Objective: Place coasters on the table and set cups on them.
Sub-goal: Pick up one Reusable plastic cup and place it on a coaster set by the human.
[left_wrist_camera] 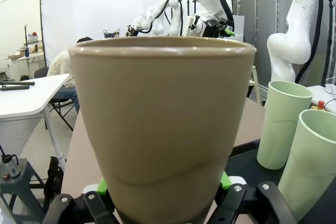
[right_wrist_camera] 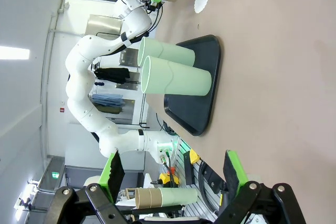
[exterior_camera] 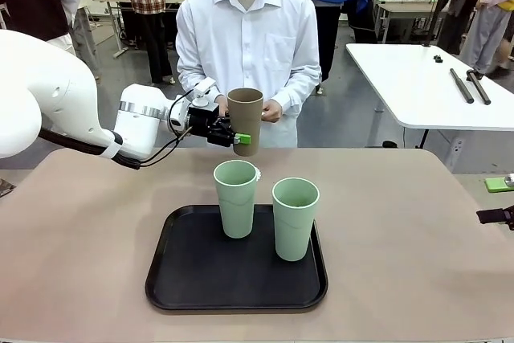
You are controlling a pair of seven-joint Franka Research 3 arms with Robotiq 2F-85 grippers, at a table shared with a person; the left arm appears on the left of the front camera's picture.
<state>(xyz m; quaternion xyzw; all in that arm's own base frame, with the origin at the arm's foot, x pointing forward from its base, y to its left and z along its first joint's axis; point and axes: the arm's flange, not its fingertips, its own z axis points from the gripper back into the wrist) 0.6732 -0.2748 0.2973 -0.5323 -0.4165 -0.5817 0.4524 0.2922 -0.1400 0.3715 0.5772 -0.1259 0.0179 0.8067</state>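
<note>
Left pincer (exterior_camera: 242, 139) horizontal, clamped on tan cup (exterior_camera: 245, 110), arm (exterior_camera: 72, 106) outstretched

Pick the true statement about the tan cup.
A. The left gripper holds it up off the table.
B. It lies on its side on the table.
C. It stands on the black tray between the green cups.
A: the left gripper is shut on the tan cup, holding it upright in the air past the far edge of the black tray.
</note>
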